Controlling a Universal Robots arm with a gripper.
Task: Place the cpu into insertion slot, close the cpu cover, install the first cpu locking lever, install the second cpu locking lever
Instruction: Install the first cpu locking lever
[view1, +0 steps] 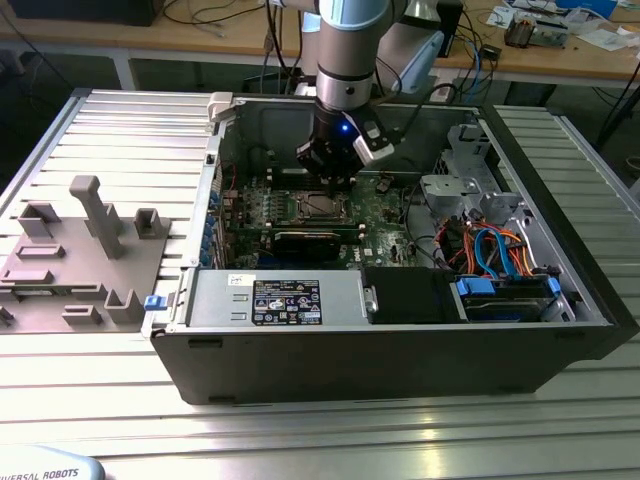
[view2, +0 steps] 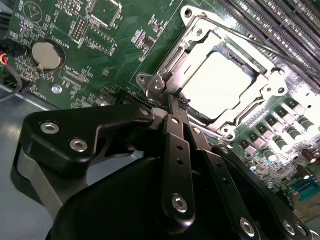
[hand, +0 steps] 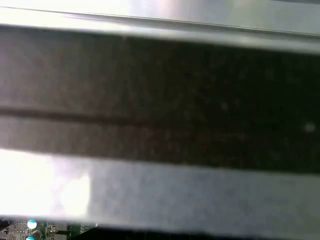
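Gleaming flat square cpu (view2: 223, 82) inside silvery cover frame (view2: 197, 35), matte black pincer (view2: 181, 106) clenched beside it

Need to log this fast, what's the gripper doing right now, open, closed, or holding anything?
Gripper: closed, fingers together at the edge of the cpu cover, holding nothing visible; the cpu sits in the socket.

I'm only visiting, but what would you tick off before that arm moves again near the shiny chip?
1. cpu lies flat in the insertion slot: ok.
2. cpu cover is down around the chip: ok.
3. gripper is at the socket's corner with fingers together: ok.
4. Locking levers are latched: cannot tell.
5. memory slots beside the socket are untouched by the arm: ok.
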